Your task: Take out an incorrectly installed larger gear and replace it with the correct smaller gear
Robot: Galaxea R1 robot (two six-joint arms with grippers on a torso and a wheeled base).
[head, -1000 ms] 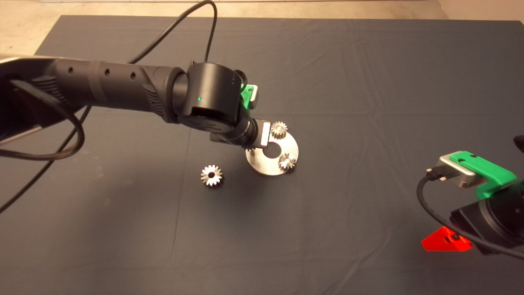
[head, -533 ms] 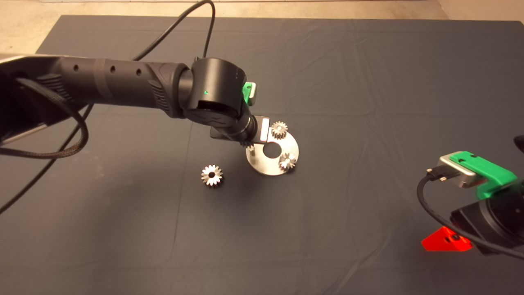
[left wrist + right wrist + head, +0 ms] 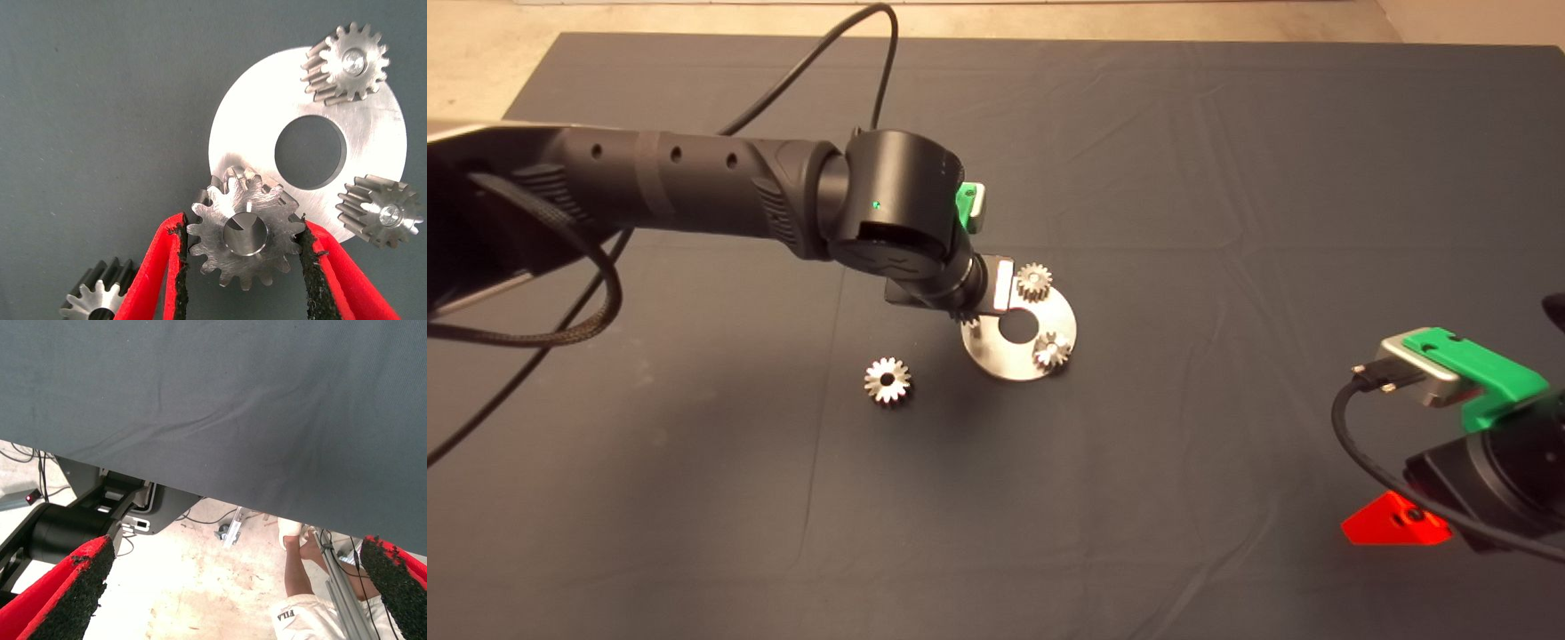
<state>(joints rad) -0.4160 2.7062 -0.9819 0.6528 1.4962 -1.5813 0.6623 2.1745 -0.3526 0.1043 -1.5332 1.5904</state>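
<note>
Smaller gear [image 3: 245, 235] flat, bore upward

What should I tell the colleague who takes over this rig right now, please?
Left hand: over the round metal plate, its pads either side of the smaller gear, which they hold above the plate's edge, not yet on its peg.
Right hand: open, idle at the mat's lower right edge.
Larger gear: flat on the mat, left of the plate.
Done: larger gear removed; two other small gears are on their pegs.
Left: seat the smaller gear fully on its peg, let go and retract the left arm.
</note>
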